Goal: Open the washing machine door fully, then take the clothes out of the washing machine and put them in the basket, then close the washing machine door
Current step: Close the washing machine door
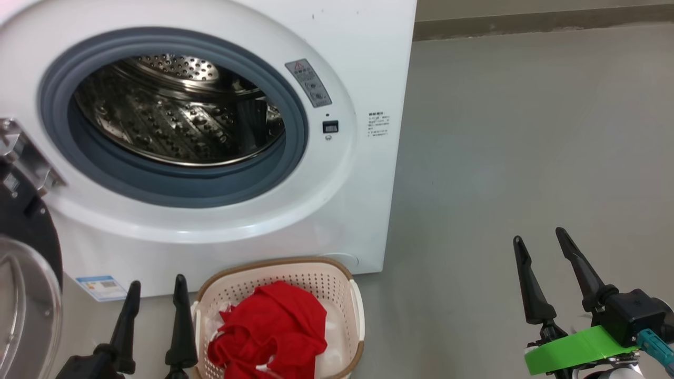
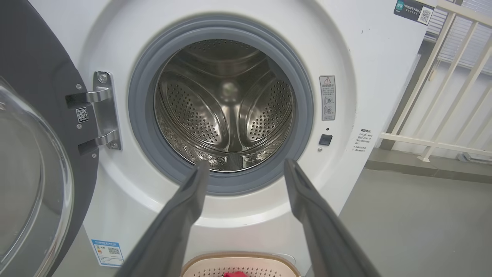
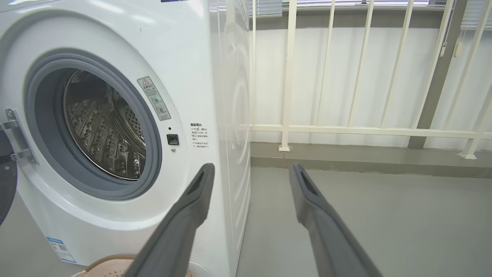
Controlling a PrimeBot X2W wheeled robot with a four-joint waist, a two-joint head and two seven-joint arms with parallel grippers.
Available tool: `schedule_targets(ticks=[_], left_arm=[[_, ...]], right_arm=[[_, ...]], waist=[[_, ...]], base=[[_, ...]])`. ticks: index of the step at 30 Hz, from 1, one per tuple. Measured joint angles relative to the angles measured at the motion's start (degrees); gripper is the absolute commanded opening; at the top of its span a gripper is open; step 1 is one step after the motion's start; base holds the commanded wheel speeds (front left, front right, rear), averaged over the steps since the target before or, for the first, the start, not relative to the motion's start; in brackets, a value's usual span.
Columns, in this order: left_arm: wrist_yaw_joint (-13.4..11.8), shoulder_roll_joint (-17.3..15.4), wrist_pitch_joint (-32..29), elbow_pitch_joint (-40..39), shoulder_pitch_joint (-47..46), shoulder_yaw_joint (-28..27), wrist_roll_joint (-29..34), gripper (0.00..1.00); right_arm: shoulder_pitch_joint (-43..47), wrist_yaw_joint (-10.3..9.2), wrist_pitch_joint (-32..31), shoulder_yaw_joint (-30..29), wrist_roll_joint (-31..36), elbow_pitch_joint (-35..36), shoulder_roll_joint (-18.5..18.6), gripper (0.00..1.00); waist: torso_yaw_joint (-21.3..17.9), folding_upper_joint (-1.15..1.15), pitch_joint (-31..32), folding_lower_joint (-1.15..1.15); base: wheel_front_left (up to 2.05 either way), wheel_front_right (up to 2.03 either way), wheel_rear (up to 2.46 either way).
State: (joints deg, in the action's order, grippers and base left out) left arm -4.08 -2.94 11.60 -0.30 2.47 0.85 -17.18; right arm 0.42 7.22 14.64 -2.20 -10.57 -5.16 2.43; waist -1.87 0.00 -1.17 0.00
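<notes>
The clothes [image 1: 271,326] lie as a bunched red heap in the basket [image 1: 321,266], just to the right of the left hand [image 1: 158,281]. A pale patch beside the red may be the whitish cloth, though it is hard to tell from the basket's own wall. The basket sits on the floor [image 1: 500,158] close against the foot of the washing machine [image 1: 347,210], directly under the opening, so a garment needs only a short drop. Ahead of and above the left hand the drum [image 2: 226,111] shows bare perforated steel with nothing left inside, so the unloading looks done. The washing machine door [image 1: 29,226] stands swung wide on its hinge [image 2: 103,111], on the outer side of the left hand, its glass bowl facing out. Closing it seems to be the step that remains, and the left hand is nearest for that. Both hands are spread wide and hold nothing. The right hand [image 1: 539,235] hangs well off past the machine's corner, over open floor, out of the door's way
</notes>
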Motion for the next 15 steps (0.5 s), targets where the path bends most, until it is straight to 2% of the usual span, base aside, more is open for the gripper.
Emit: schedule_targets(ticks=[8, 15], left_arm=[[0.1, -0.3, 0.0, -1.2, 0.8, 0.8, 0.0, 1.00], [0.1, -0.8, -0.1, -2.0, 1.2, 1.3, 0.0, 1.00]], right_arm=[[0.5, 0.00, 0.0, 0.0, 0.0, -0.1, 0.0, 1.00], [0.7, 0.00, 0.0, 0.0, 0.0, -0.1, 0.0, 1.00]], waist=[[0.3, 0.00, 0.4, 0.00], [0.6, 0.00, 0.4, 0.00]], base=[[-1.62, 1.62, 0.00], [-0.67, 0.67, 0.00]])
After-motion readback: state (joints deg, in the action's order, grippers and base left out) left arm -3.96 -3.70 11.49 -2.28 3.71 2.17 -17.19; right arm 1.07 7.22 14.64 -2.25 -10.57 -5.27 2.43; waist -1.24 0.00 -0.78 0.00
